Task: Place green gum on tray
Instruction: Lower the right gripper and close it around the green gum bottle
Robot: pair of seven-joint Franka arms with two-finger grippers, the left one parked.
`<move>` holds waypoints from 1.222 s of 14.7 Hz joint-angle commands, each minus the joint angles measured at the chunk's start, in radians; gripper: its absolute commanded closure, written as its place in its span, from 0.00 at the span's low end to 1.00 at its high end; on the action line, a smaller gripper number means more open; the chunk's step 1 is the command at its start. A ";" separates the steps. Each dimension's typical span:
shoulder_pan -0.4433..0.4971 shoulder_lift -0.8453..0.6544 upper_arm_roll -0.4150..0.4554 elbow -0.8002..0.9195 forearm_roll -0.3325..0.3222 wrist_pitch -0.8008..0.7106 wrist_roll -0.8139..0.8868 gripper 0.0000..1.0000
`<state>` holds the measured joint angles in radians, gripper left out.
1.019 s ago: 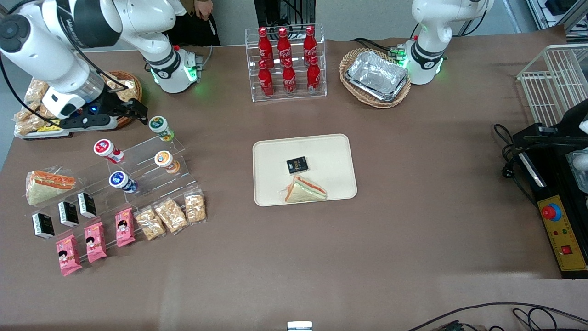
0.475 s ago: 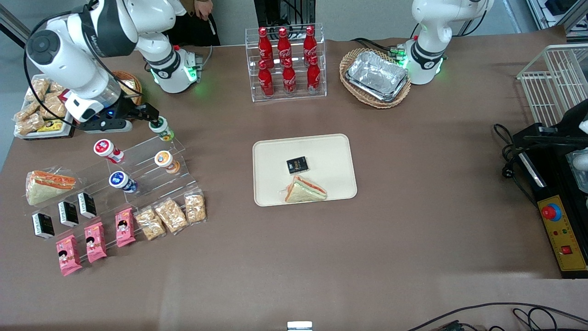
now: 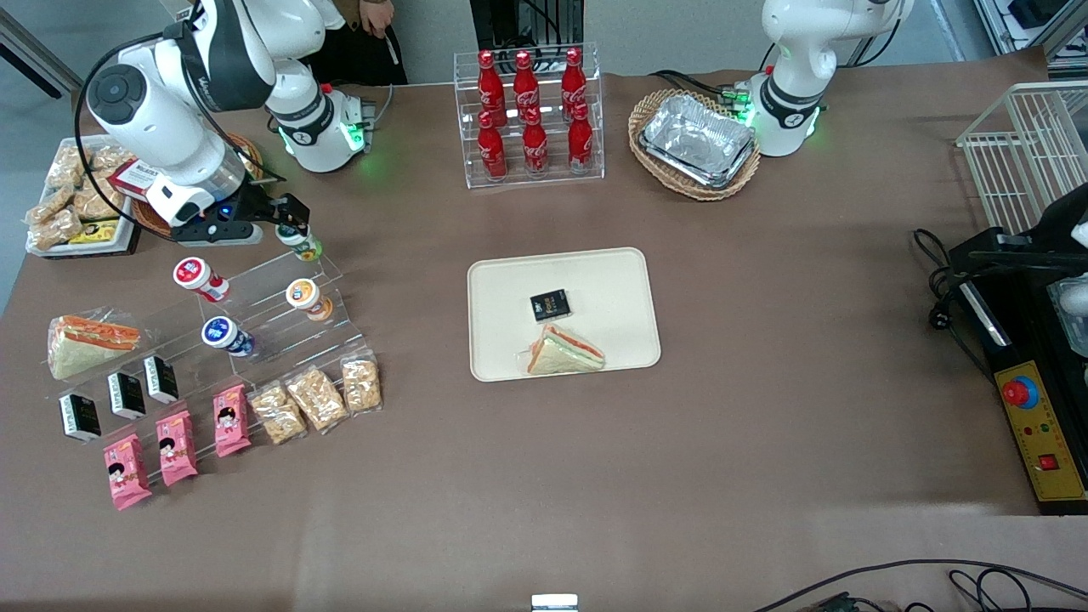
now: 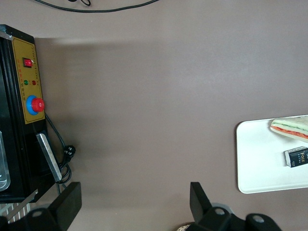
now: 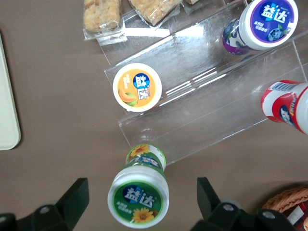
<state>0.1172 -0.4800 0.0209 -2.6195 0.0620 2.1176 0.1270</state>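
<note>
End effector [image 5: 139, 202] now over green gum [image 5: 139, 195] near surface's working-arm corner, fingers [image 5: 72, 197] apart, straddling lid. Closed in from snack side; tray [image 3: 629, 280] mid-surface, well apart. Grasp looks next.

gripper [image 3: 291, 223] swinging in from the table's edge, now over the green gum [image 3: 303, 246], fingers spread either side
</note>
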 commanded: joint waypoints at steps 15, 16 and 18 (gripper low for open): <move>0.033 -0.025 -0.002 -0.090 -0.010 0.107 0.062 0.52; 0.033 -0.023 -0.002 -0.090 -0.010 0.107 0.062 0.60; 0.033 -0.020 -0.004 -0.090 -0.010 0.107 0.062 0.60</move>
<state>0.1443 -0.4857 0.0209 -2.6900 0.0620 2.2039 0.1712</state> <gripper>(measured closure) 0.423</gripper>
